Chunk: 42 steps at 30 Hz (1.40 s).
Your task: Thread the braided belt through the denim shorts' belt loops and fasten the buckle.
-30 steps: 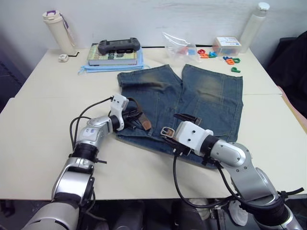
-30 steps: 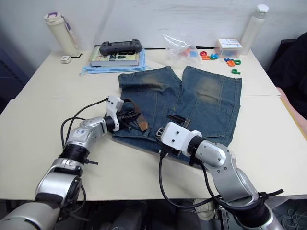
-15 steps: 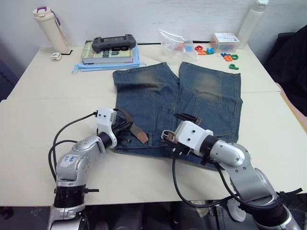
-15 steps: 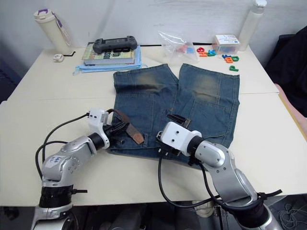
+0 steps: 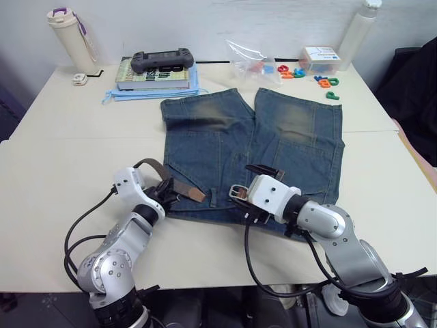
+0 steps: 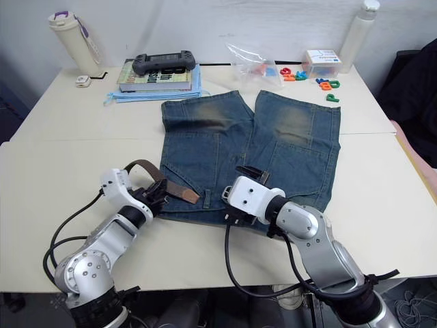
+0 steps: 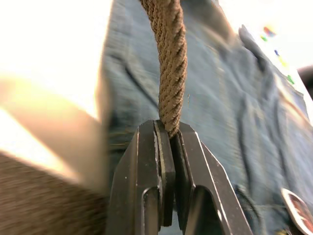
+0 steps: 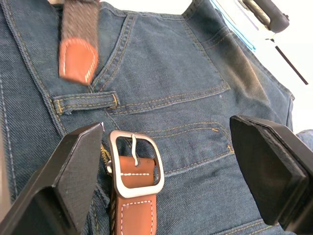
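The denim shorts [image 5: 273, 147] lie flat on the table with the waistband toward me. My left gripper [image 7: 170, 142] is shut on the braided belt [image 7: 171, 73] at the shorts' near left corner. From it the brown strap arches up in a loop [image 5: 147, 165], and its tan tip [image 5: 196, 195] rests on the denim. The silver buckle [image 8: 135, 164] lies on the waistband between the wide-apart fingers of my open right gripper [image 5: 244, 193], which touch nothing. A belt loop [image 8: 85, 102] sits just beyond the buckle, with the belt tip [image 8: 77, 58] past it.
Along the back edge stand a cream bottle [image 5: 68, 37], a book with a game controller [image 5: 160, 61] on a blue cloth, a plastic bag [image 5: 249, 61], coloured letters [image 5: 300, 72], a small box [image 5: 321, 55] and a white bottle [image 5: 355, 31].
My left arm has drawn back toward the near left with the belt, raising the strap into a loop and sliding its tip left. The right gripper has stayed over the buckle.
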Each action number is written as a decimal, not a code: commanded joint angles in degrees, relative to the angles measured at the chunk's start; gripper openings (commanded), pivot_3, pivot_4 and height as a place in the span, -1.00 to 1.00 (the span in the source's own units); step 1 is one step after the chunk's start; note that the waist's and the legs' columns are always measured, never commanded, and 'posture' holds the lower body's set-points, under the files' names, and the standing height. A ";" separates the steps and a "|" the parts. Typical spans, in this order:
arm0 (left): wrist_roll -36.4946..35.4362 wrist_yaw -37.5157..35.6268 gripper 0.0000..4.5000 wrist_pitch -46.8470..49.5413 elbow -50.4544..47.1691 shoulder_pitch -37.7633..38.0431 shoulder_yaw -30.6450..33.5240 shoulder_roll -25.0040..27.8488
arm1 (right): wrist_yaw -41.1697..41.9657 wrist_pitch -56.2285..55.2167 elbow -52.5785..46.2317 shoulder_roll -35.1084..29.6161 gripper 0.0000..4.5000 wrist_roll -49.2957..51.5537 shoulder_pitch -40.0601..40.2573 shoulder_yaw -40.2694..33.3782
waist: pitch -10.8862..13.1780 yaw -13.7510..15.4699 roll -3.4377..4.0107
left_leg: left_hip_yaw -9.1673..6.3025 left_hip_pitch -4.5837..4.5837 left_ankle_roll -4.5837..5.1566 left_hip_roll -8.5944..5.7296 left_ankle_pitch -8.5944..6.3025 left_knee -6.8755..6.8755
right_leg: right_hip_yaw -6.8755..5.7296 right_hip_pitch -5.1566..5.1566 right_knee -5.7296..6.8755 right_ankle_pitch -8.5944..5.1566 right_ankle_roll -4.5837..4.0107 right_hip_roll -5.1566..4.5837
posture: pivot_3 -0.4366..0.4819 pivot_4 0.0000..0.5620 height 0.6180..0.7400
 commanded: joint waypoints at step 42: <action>-15.33 5.36 -1.00 -10.38 10.54 1.22 -17.61 -2.37 | 1.57 -0.87 -1.28 -1.30 0.95 0.48 0.04 -1.49 | 0.00 1.31 0.00 | 0.02 -0.03 0.02 -0.02 -0.01 0.02 | 0.02 -0.03 0.00 0.01 0.00 -0.02 | -0.05 -0.47 -0.32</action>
